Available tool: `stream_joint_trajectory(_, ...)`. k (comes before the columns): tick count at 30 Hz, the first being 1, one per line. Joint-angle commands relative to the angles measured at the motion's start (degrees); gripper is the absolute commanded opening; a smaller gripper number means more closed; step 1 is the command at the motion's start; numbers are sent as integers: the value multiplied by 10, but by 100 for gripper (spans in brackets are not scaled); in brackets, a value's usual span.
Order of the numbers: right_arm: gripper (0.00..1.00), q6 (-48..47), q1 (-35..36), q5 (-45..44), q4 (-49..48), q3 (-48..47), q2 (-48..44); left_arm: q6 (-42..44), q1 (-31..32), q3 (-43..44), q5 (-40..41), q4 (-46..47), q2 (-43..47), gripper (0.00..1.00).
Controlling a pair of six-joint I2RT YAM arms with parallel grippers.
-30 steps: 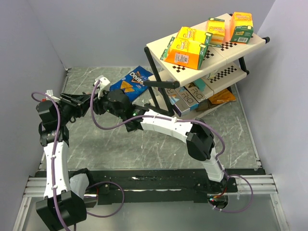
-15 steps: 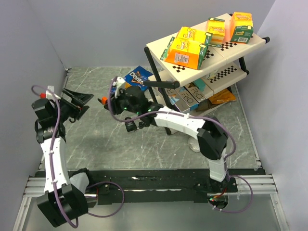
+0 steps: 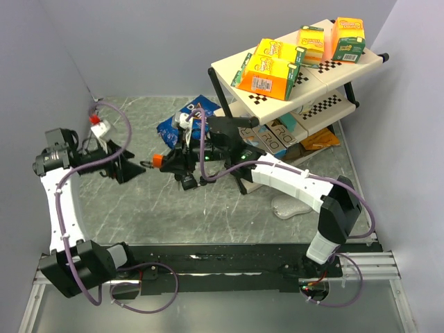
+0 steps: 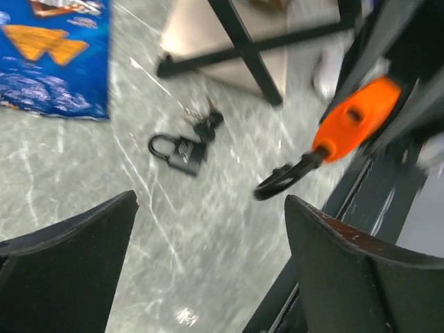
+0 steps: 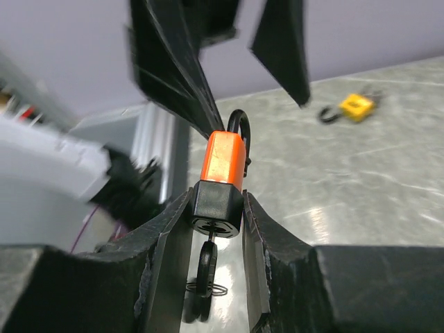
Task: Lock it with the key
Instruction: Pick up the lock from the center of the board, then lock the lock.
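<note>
1. Two parts are hard to read. The shackle [image 4: 277, 182] of the orange padlock [image 5: 225, 158] is motion-blurred in the left wrist view and partly covered by a dark finger in the right wrist view, so I cannot tell whether it is latched.
2. Key [image 5: 207, 267] — dark and out of focus, hanging with its ring below the padlock's black end. I cannot tell whether it sits in the keyhole.
3. Orange padlock — held off the table [image 3: 229, 208], left of the shelf rack [image 3: 220, 71]. Its long axis is roughly level, in line with the fingers of the right gripper [image 5: 216, 201]. The shackle end points toward the left gripper [image 4: 211, 201], and the black end toward the right wrist.
4. Right gripper — narrow, with its jaws clamped on the padlock's black end from both sides.
5. Left gripper — jaws spread wide and holding nothing. It faces the shackle without touching it.
6. Black padlock [image 4: 182, 152] — flat on the table near a rack leg, with a bunch of keys [image 4: 205, 125] touching it.
7. Yellow padlock [image 5: 355, 106] — on the table, blurred and well apart from the orange one.
8. Doritos bag [image 3: 186, 121] — partly hidden behind the right arm, and cut off by the frame edge in the left wrist view.
</note>
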State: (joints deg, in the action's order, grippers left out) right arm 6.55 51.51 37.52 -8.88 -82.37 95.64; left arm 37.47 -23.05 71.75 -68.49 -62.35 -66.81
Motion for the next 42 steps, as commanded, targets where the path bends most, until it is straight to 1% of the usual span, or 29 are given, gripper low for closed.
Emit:
stream_joint_trajectory(1, 0, -41, 1, 95, -2, 11, -53, 329, 9, -31, -48, -164, 47, 85)
stream_joint_trajectory(4, 0, -57, 2, 103, 15, 16, -58, 376, 43, -58, -36, -163, 80, 79)
stream_joint_trajectory(5, 0, -60, 2, 105, 19, 17, -59, 380, 65, -63, -31, -162, 85, 78)
stream_joint_trajectory(7, 0, -61, 2, 113, 27, 19, -62, 390, 78, -75, -26, -161, 101, 73)
stream_joint_trajectory(11, 0, -82, 2, 137, 32, 26, -68, 399, 92, -90, -19, -154, 119, 66)
stream_joint_trajectory(12, 0, -82, 2, 141, 32, 28, -70, 400, 94, -90, -17, -153, 123, 62)
stream_joint_trajectory(14, 0, -84, 2, 149, 33, 30, -70, 400, 98, -93, -9, -149, 125, 58)
stream_joint_trajectory(15, 0, -83, 2, 153, 32, 30, -70, 409, 99, -93, -5, -151, 125, 53)
stream_joint_trajectory(17, 0, -79, 2, 158, 29, 32, -69, 422, 100, -93, 1, -162, 123, 49)
stream_joint_trajectory(18, 0, -76, 2, 160, 29, 32, -70, 420, 100, -93, 2, -163, 122, 44)
stream_joint_trajectory(20, 0, -73, 1, 163, 27, 34, -70, 422, 100, -93, 4, -162, 123, 39)
stream_joint_trajectory(21, 0, -72, 1, 163, 26, 34, -70, 422, 101, -91, 5, -162, 124, 33)
stream_joint_trajectory(23, 0, -72, 2, 164, 26, 35, -71, 422, 102, -90, 4, -162, 124, 24)
stream_joint_trajectory(24, 0, -72, 2, 165, 27, 36, -71, 419, 102, -88, 2, -161, 125, 14)
stream_joint_trajectory(25, 0, -72, 2, 167, 28, 37, -71, 417, 102, -88, 2, -161, 124, 12)
stream_joint_trajectory(29, 0, -67, 0, 172, 32, 37, -67, 400, 103, -89, -5, -149, 135, 8)
stream_joint_trajectory(32, 0, -30, -4, 179, 27, 37, -60, 414, 107, -99, -4, -157, 150, 6)
stream_joint_trajectory(33, 0, -21, -4, 180, 27, 37, -59, 419, 109, -102, -1, -157, 158, 11)
stream_joint_trajectory(34, 0, -19, -5, 182, 29, 37, -56, 417, 114, -106, 0, -151, 164, 19)
stream_joint_trajectory(35, 0, -19, -5, 184, 30, 37, -55, 410, 114, -112, 1, -142, 173, 24)
stream_joint_trajectory(36, 0, -16, -5, 185, 30, 37, -55, 385, 116, -114, 3, -132, 178, 25)
stream_joint_trajectory(37, 0, -15, -5, 186, 28, 40, -55, 372, 119, -115, 5, -109, 181, 24)
stream_joint_trajectory(38, 0, -13, -5, 186, 26, 40, -55, 368, 121, -119, 8, -111, 185, 24)
stream_joint_trajectory(40, 0, -10, -5, 186, 26, 41, -54, 387, 131, -120, 22, -119, 184, 17)
stream_joint_trajectory(42, 0, -10, -5, 186, 27, 40, -53, 384, 135, -118, 27, -119, 179, 15)
